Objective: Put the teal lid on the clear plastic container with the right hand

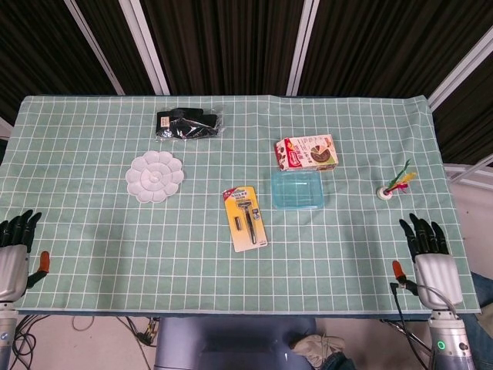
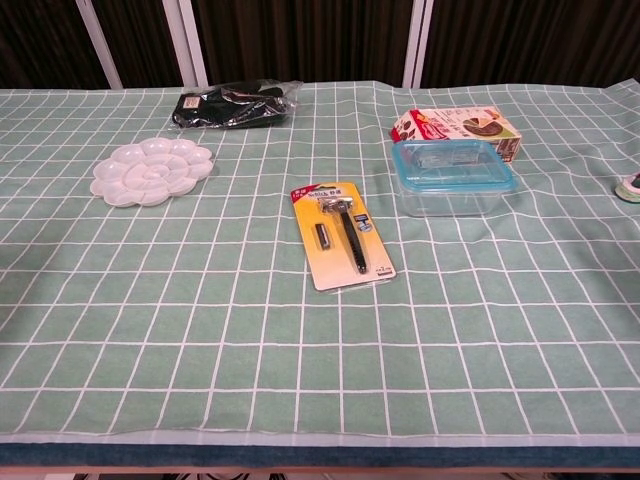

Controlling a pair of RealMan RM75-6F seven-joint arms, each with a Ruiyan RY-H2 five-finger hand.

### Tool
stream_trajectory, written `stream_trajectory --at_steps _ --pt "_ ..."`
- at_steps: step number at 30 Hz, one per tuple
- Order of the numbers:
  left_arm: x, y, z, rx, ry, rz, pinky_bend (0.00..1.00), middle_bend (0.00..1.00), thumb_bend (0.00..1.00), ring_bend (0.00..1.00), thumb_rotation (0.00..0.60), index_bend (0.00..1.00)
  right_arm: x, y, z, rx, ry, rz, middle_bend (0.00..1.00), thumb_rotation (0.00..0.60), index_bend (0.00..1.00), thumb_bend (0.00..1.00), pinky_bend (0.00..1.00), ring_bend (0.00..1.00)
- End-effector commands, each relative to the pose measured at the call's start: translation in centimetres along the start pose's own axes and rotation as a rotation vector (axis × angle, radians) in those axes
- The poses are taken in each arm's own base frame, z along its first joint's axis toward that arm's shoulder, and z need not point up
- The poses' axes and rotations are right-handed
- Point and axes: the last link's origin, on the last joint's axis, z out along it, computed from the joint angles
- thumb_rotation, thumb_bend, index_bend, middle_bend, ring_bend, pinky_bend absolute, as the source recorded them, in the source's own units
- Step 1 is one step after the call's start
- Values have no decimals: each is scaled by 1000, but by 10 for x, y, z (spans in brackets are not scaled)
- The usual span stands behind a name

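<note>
The clear plastic container [image 1: 297,190] [image 2: 454,178] stands right of the table's middle with the teal lid [image 1: 297,187] [image 2: 451,162] lying on top of it. My right hand [image 1: 427,254] is far from it, at the near right corner of the table, fingers apart and holding nothing. At the near left edge my left hand [image 1: 15,251] is also open and empty. Neither hand shows in the chest view.
A snack box [image 1: 306,152] lies just behind the container. A razor pack on yellow card [image 1: 245,218] lies to its left. A white palette [image 1: 155,176] and a black bag [image 1: 187,124] are at the back left. A small colourful toy [image 1: 393,186] sits at the right.
</note>
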Motion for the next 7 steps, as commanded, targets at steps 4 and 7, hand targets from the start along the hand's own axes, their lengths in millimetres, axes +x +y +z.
stream_trajectory --at_steps 4,7 --pt "1 1 -1 -9 9 5 0 0 526 0 600 28 -2 5 -10 -8 -2 -3 0 600 41 406 0 0" --pt "0 2 -2 -20 14 22 0 0 526 0 600 29 -3 4 -10 -5 -2 -10 0 600 41 407 0 0"
